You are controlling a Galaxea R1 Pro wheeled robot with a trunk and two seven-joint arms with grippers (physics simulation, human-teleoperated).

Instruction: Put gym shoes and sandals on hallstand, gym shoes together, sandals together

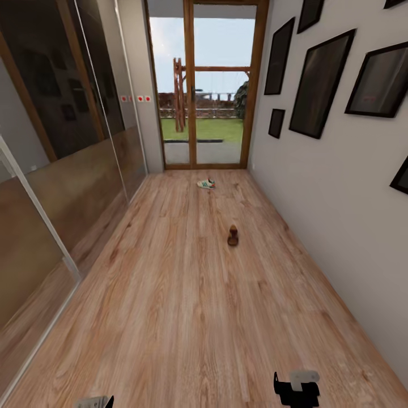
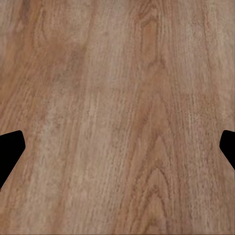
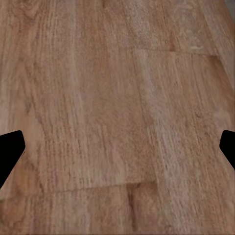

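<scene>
On the light brown wood-plank corridor floor (image 1: pixel 170 294), a dark brown leather sandal (image 1: pixel 233 236) lies before the glass door (image 1: pixel 205 85), a white gym shoe (image 1: pixel 206 183) nearer it. Both pincers (image 2: pixel 117 147) (image 3: pixel 117 147) gape empty. Risk: driving over the sandal.

Spread right gripper (image 3: pixel 117 147) over corridor floor (image 3: pixel 117 88) (bare planks).
</scene>
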